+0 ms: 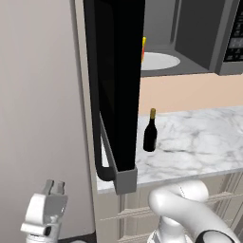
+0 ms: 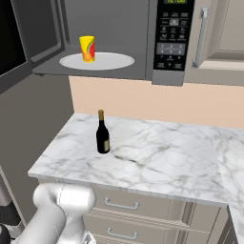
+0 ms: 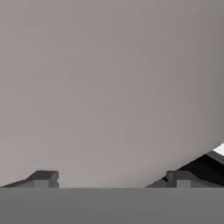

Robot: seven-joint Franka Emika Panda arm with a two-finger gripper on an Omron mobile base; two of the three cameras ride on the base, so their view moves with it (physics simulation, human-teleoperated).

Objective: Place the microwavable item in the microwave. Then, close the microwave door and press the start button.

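Cup (image 2: pixel 86 48) upright on microwave (image 2: pixel 119 38) turntable (image 2: pixel 107 61), door (image 1: pixel 116 85) open; wine bottle (image 2: pixel 102 135) on tabletop (image 2: pixel 157 162); gripper (image 1: pixel 54 188) wide, empty.

The arm (image 1: pixel 190 209) is glossy white, built of thick rounded tube segments with smooth bulging elbows and a dark band at a joint. The hand is a blocky white housing ending in the gripper (image 1: pixel 54 186), two short grey fingers with dark tips.

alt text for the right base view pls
A yellow cup stands on the white turntable inside the open microwave. Below, a dark wine bottle stands upright on the marble counter.
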